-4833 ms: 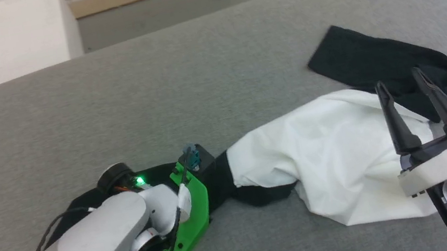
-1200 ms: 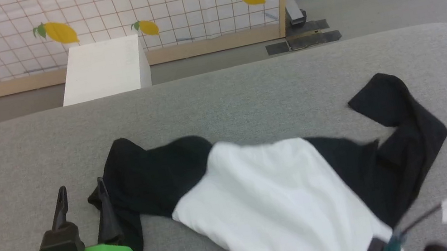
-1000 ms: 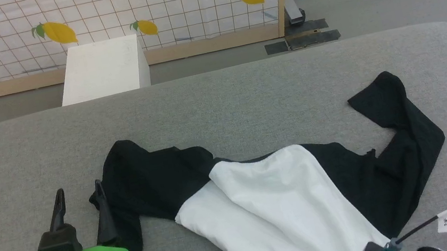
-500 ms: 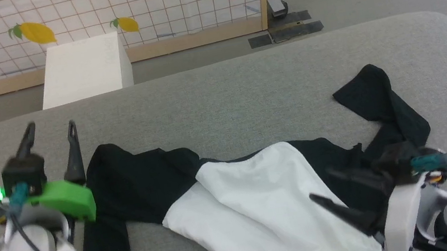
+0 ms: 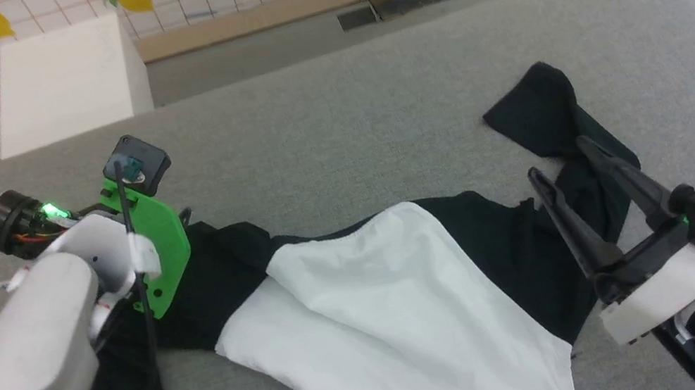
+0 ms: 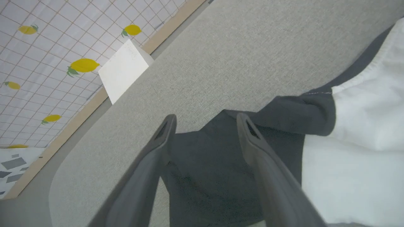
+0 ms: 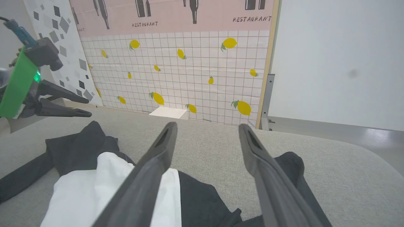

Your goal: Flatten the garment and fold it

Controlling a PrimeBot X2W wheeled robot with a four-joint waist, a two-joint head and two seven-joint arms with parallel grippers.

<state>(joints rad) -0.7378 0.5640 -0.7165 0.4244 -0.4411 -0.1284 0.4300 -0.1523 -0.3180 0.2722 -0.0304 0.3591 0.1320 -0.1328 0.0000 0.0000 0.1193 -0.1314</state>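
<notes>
The fingers of the left gripper [image 6: 205, 118] are spread wide with nothing held between them, and black cloth of the garment [image 6: 214, 164] is seen in the gap and beneath both tips; the tips are held above it, not touching it. In the head view these fingers are hidden almost wholly behind the green mount [image 5: 154, 236] and the pale forearm [image 5: 27, 366]. The right gripper [image 5: 558, 158] is likewise wide open and empty, its fingers held above the black cloth on the robot's right.

The garment [image 5: 392, 287] lies on the grey padded surface [image 5: 332, 105]. Its white body runs aslant from the middle of the surface toward the robot, and its lower end is cut off by the bottom edge of the head view. One black sleeve is laid out to the robot's left and bent back toward the near side, partly covered by the left arm. The other sleeve reaches away to the far right, kinked and partly masked by the right fingers.
</notes>
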